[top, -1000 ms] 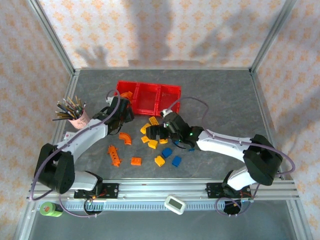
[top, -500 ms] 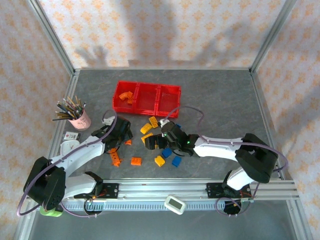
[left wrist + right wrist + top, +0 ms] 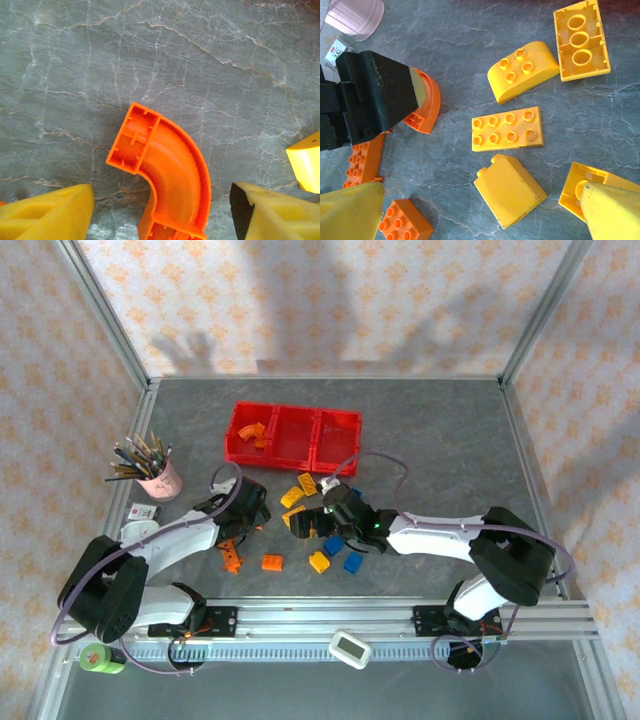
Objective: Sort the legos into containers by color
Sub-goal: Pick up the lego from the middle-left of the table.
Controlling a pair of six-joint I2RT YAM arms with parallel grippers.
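The red containers (image 3: 295, 435) stand at the back, with orange legos (image 3: 253, 433) in the left bin. My left gripper (image 3: 162, 216) is open and low over a curved orange brick (image 3: 167, 175), which lies between its yellow fingers (image 3: 47, 212) without touching them. My right gripper (image 3: 480, 215) is open above a sloped yellow brick (image 3: 510, 191), among other yellow legos (image 3: 507, 129). In the top view the left gripper (image 3: 243, 512) and right gripper (image 3: 312, 523) hang close together over the scattered bricks.
A long orange brick (image 3: 231, 555), an orange square brick (image 3: 271, 562), a yellow brick (image 3: 319, 561) and blue bricks (image 3: 353, 562) lie nearer the front. A pink pencil cup (image 3: 158, 478) stands at the left. A white timer (image 3: 351, 648) sits on the front rail.
My left gripper has moved nearer and dropped over the curved orange brick. My right gripper shifted slightly nearer.
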